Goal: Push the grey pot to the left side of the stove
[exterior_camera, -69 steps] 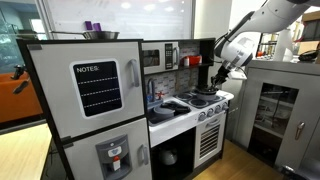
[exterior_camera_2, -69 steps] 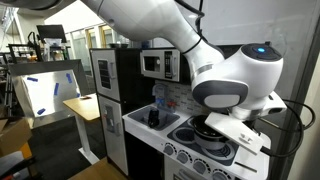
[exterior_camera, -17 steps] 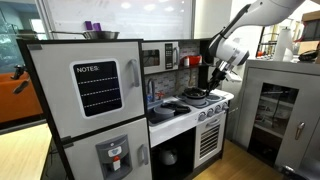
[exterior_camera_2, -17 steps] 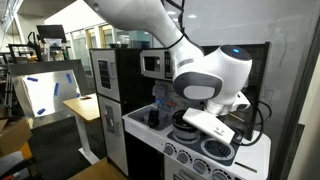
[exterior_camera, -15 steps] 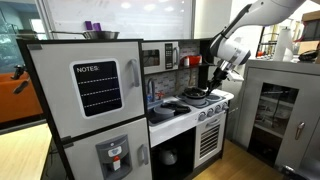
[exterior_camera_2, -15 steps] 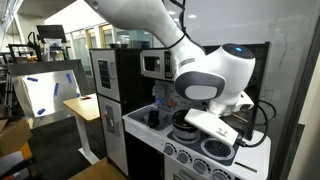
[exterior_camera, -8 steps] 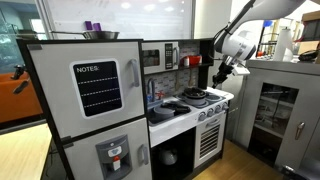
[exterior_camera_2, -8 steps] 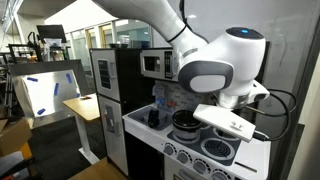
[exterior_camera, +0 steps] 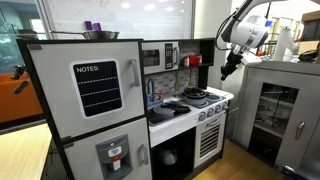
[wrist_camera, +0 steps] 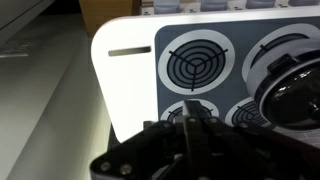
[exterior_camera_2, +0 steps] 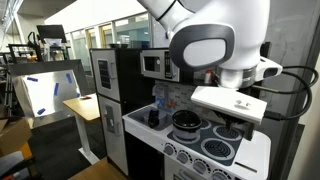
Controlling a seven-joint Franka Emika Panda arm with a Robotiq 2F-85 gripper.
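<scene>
Wrist view: the grey pot [wrist_camera: 293,88] lies right of the claw [wrist_camera: 196,122]; apart.

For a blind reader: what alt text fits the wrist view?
Top-down view of a white toy stove. A grey pot sits at the right edge; the black coil burner beside it is bare. The blurred dark gripper fills the bottom.
</scene>
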